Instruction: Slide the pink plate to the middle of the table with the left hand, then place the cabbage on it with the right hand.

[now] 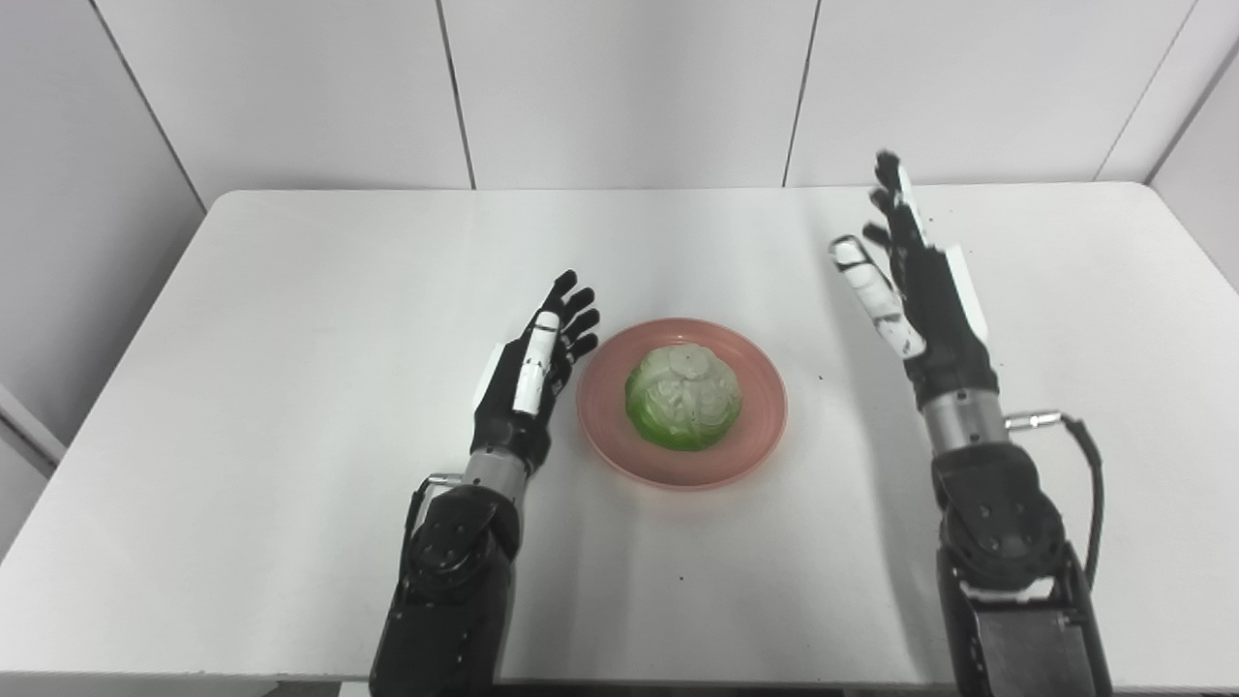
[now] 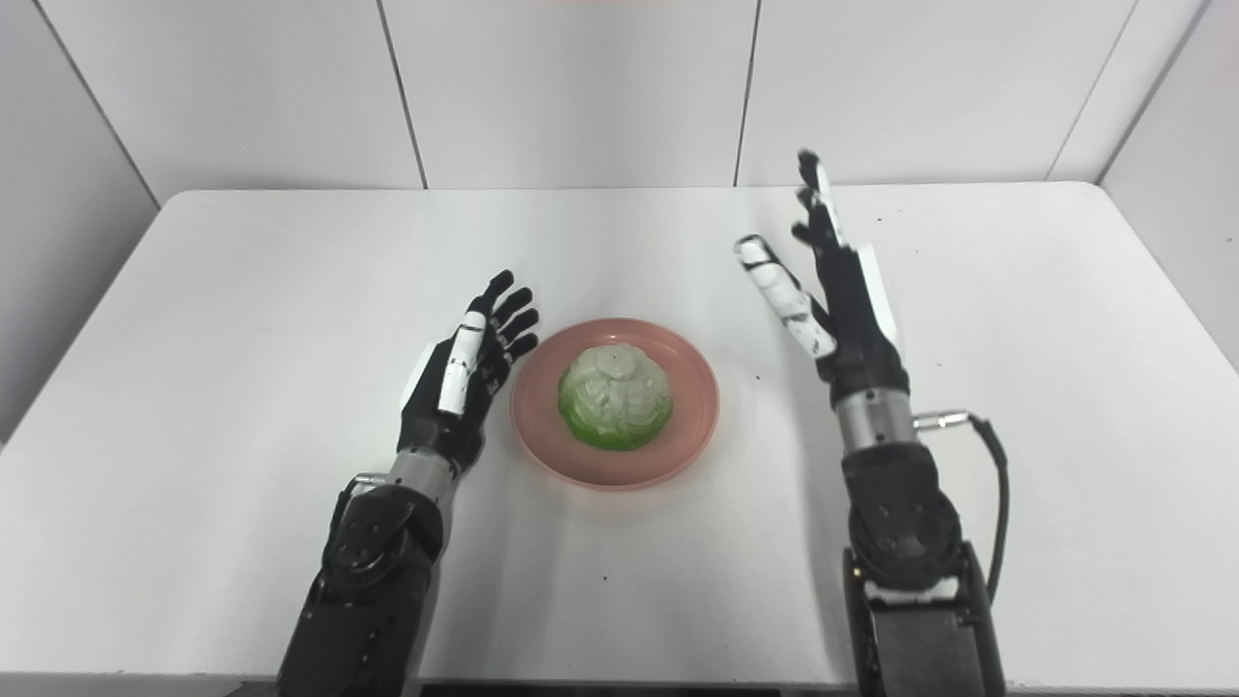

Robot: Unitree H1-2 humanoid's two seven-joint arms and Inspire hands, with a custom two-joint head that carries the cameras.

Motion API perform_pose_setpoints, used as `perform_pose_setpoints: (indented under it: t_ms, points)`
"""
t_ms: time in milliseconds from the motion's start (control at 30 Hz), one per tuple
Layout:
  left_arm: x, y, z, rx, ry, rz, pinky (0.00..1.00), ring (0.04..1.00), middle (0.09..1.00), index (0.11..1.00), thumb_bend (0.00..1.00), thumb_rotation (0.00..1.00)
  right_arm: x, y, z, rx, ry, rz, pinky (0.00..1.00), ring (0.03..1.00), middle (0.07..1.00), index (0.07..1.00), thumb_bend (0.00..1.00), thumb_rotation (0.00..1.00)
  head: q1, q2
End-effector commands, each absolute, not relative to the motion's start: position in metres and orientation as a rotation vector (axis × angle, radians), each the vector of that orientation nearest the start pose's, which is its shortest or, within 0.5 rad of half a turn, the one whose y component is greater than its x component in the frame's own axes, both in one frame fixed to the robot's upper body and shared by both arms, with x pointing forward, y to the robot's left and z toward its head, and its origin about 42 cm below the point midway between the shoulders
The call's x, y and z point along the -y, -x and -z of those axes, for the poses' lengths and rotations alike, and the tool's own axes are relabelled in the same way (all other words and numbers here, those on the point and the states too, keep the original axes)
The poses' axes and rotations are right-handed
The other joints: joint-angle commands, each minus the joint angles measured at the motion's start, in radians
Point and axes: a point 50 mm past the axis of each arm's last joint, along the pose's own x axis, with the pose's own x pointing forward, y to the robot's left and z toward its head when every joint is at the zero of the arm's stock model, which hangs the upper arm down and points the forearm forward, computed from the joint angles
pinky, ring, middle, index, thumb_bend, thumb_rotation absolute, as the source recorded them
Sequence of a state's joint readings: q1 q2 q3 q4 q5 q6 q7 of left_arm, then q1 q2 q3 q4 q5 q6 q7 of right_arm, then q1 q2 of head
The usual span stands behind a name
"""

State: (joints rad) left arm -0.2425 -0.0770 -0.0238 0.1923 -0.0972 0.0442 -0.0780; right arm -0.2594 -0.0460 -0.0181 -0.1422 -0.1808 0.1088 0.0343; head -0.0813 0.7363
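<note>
A pink plate (image 1: 750, 440) lies near the middle of the white table (image 1: 290, 319). A pale green cabbage (image 1: 683, 397) rests in the plate's centre. My left hand (image 1: 530, 376) is just left of the plate's rim, fingers straight and apart, holding nothing. My right hand (image 1: 910, 281) is raised above the table to the right of the plate, fingers spread and pointing up and away, holding nothing. In the right eye view the same cabbage (image 2: 615, 396) sits on the plate (image 2: 692, 426) between the left hand (image 2: 460, 378) and the right hand (image 2: 832, 290).
Grey wall panels (image 1: 629, 87) stand behind the table's far edge. A cable (image 1: 1084, 465) loops off the right wrist. The table's side edges lie far left and far right.
</note>
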Motion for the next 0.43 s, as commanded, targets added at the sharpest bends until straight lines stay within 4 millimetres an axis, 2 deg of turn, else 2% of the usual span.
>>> perform_pose_setpoints:
  t_ms: [0,100,300,400]
  points:
    - [-0.155,-0.351,-0.111,-0.013,0.135,0.157,0.93,0.935,0.953,0.957,0.43,1.0,0.204,-0.353,-0.211,0.292,0.142,-0.032,0.99,1.0,1.0,1.0,0.92,1.0,0.002,0.001]
    - [-0.157,-0.343,-0.109,-0.012,0.129,0.152,0.93,0.939,0.957,0.961,0.44,1.0,0.202,-0.345,-0.192,0.215,0.054,-0.034,1.0,1.0,1.0,1.0,0.96,1.0,0.005,-0.003]
    - [-0.159,-0.329,-0.106,-0.007,0.113,0.158,0.93,0.929,0.953,0.964,0.46,1.0,0.198,-0.329,-0.165,0.168,0.027,-0.045,0.98,1.0,1.0,1.0,0.89,1.0,0.012,-0.001]
    - [-0.159,-0.324,-0.104,-0.006,0.106,0.161,0.92,0.927,0.949,0.959,0.47,1.0,0.197,-0.325,-0.156,0.165,0.019,-0.059,0.97,1.0,1.0,1.0,0.8,1.0,0.013,-0.002]
